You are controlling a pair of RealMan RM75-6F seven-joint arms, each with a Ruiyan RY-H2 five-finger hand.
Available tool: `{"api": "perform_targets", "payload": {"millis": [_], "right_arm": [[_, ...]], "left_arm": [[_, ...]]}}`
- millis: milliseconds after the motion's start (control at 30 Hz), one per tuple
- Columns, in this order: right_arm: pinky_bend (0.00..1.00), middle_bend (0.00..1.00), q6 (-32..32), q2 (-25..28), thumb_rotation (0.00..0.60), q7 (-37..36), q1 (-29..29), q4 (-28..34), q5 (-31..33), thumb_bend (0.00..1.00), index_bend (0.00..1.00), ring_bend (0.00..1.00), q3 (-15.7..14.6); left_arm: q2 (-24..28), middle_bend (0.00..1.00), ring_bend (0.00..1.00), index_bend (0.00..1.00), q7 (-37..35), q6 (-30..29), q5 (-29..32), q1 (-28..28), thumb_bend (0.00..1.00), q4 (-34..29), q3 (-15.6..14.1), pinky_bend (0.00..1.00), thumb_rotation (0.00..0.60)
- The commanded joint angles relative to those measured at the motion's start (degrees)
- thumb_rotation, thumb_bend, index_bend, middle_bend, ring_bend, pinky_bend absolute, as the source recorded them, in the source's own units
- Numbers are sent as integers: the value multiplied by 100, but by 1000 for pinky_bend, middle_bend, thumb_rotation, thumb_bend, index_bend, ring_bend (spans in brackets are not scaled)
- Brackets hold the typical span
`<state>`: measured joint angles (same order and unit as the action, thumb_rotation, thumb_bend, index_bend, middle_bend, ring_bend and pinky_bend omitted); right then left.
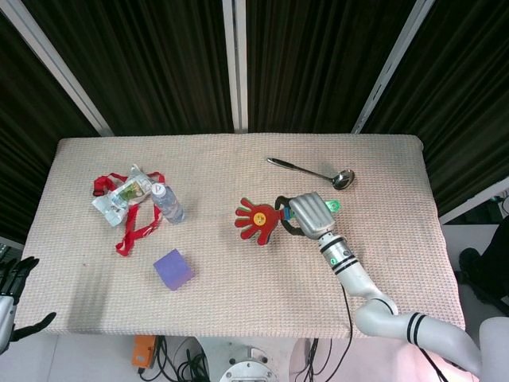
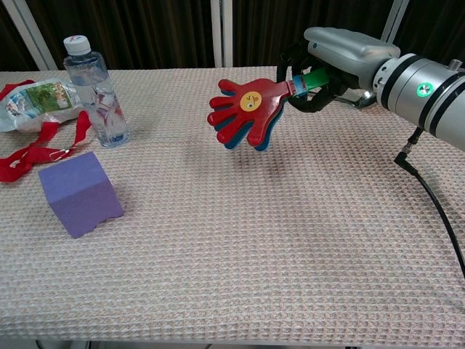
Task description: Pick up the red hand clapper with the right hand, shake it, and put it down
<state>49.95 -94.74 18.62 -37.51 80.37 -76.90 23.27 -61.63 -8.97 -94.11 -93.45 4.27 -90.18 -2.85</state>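
The red hand clapper (image 1: 256, 220) (image 2: 247, 110) has a red hand-shaped face with a yellow smiley, blue layers beneath and a green handle. My right hand (image 1: 308, 213) (image 2: 328, 58) grips it by the handle and holds it above the table, with the paddle pointing to the left and lying roughly flat. In the chest view the clapper hovers clear of the cloth. My left hand (image 1: 14, 278) shows only at the bottom left corner of the head view, off the table, fingers apart and holding nothing.
A water bottle (image 1: 168, 203) (image 2: 95, 91), a snack packet with a red lanyard (image 1: 126, 195) (image 2: 36, 98) and a purple cube (image 1: 173, 269) (image 2: 80, 193) lie on the left. A metal ladle (image 1: 314, 170) rests behind my right hand. A black cable (image 2: 429, 218) trails from the right arm.
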Motion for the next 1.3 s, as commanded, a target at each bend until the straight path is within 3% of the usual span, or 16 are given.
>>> {"api": "perform_targets", "payload": {"millis": [33,200,367,433,633,733,800,933,1033,1200,1300], "right_arm": [[1000,753,353,-88,600,-89,-107,488,994,414,910,813,23],[1000,748,450,-269,600,-2112,34,621,894,406,911,812,265],[1000,747,113,-148,600,-5383,340,1124,882,413,918,812,781],[1000,748,22,-37,600,-6216,440,1195,870,427,918,812,919],[1000,747,-560,380,600,-7751,618,1393,1126,431,918,812,1128],[1000,747,-659,477,600,-7984,626,1327,1041,421,918,813,1095],[1000,747,-448,450,600,-7697,584,1180,757,421,918,814,971],[1000,747,643,41,600,-5783,371,407,-443,412,918,814,324],[1000,751,889,-102,600,-4388,182,54,-782,412,918,814,44],[1000,780,496,13,600,-1560,-67,30,-464,415,918,812,-330],[1000,782,550,10,600,-580,-128,86,-302,416,917,812,-421]], "left_arm": [[4,68,0,88,-7,-11,3,6,116,2,4,0,600],[-2,68,0,88,-50,-40,26,25,116,23,14,0,600],[-6,67,0,88,-95,-55,26,31,116,56,19,0,600],[-6,68,0,88,-111,-56,21,32,116,68,17,0,600],[-8,68,0,88,-125,-62,-4,32,116,73,8,0,600],[-10,68,0,88,-107,-61,-13,30,116,63,8,0,600],[-13,68,0,88,-95,-54,-13,25,116,57,10,0,600],[-16,68,0,88,-69,-19,-7,12,116,42,7,0,600],[1,68,0,88,-74,21,-3,0,116,26,-6,0,600],[11,68,0,88,-80,-2,-14,6,116,20,-5,0,600],[13,68,0,88,-81,-20,-21,18,116,20,-12,0,600]]}}
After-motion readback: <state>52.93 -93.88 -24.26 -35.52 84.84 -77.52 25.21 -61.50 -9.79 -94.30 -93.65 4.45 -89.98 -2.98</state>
